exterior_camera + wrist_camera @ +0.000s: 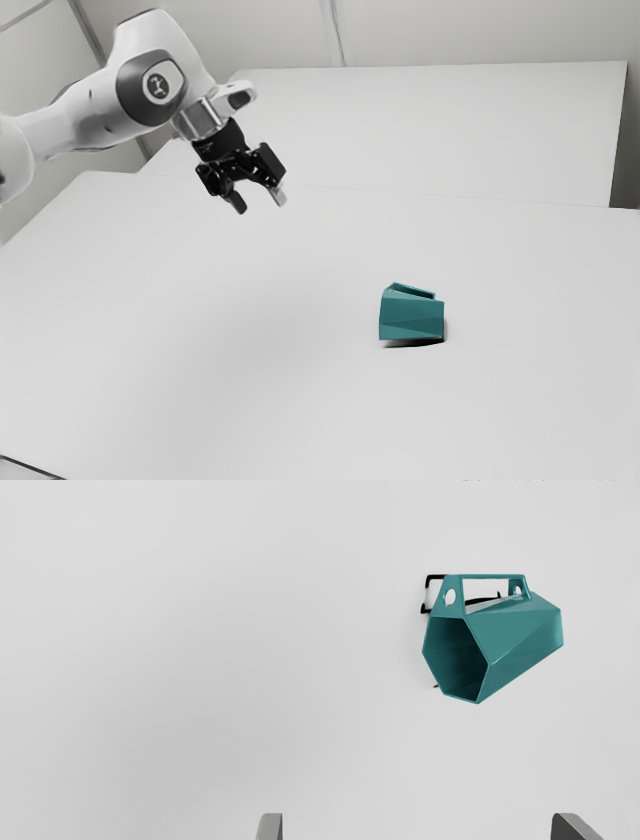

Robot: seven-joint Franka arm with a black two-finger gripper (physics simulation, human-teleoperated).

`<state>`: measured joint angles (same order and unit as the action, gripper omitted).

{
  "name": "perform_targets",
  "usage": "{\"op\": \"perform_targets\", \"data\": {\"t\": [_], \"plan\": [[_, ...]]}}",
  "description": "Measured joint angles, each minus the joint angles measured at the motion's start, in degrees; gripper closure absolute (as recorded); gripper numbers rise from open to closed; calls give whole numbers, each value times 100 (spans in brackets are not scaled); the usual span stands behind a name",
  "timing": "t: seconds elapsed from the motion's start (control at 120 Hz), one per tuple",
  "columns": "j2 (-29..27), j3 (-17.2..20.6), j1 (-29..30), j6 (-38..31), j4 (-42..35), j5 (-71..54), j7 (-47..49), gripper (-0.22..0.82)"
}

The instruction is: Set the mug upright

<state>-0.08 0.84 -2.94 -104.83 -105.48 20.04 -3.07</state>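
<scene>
Mug [411, 316] on its side on tabletop [200, 350], well in from far edge, handle toward that edge. Long axis runs roughly exterior view's left to right, mouth facing arm's side. From claw [259, 200], mug lies below, nearer viewer, toward exterior view's right. Claw wide open, empty, above tabletop. Count: one mug, one claw, one arm [100, 105].

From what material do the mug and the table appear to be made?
The mug looks like glazed ceramic or hard plastic: smooth teal facets, faint shine along edges. The table seems matte, perhaps painted or laminate: plain pale surface, no grain.
</scene>
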Motion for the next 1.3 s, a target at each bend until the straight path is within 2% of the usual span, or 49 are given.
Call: {"op": "perform_targets", "data": {"t": [0.383,0.733,0.992,1.3], "plan": [[131,-31,38,-961,-1185,2357,-1650,2],[361,-25,559,-1315,-1778,3911,-3273,2],[580,7,251,-1399,-2102,4775,-4285,2],[940,12,-104,-1453,-2124,5392,-5253,2]]}}
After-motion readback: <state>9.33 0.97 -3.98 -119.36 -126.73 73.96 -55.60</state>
